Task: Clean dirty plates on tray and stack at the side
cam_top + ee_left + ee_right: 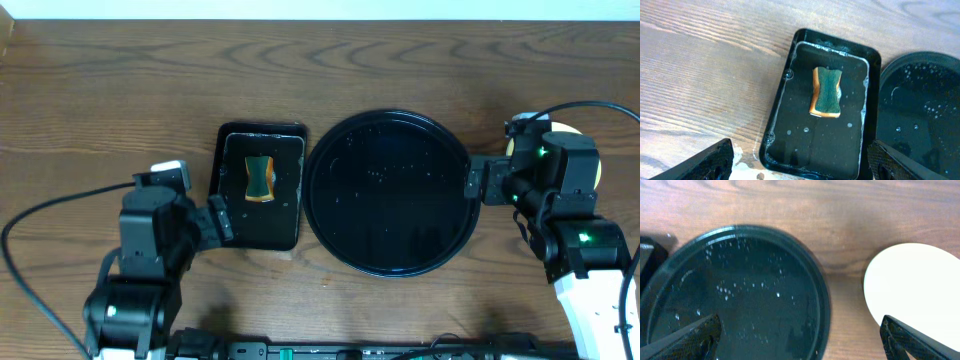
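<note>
The large round black tray sits mid-table, wet with droplets and holding no plates; it also shows in the left wrist view and the right wrist view. A pale yellow plate lies on the wood right of the tray, mostly hidden under my right arm in the overhead view. Any mint plates are hidden. My right gripper is open and empty over the tray's right rim. My left gripper is open and empty at the near left edge of the small rectangular tray.
A small black rectangular tray with soapy water stands left of the round tray, almost touching it. A green and orange sponge lies in it. Water is spilled on the wood by its near corner.
</note>
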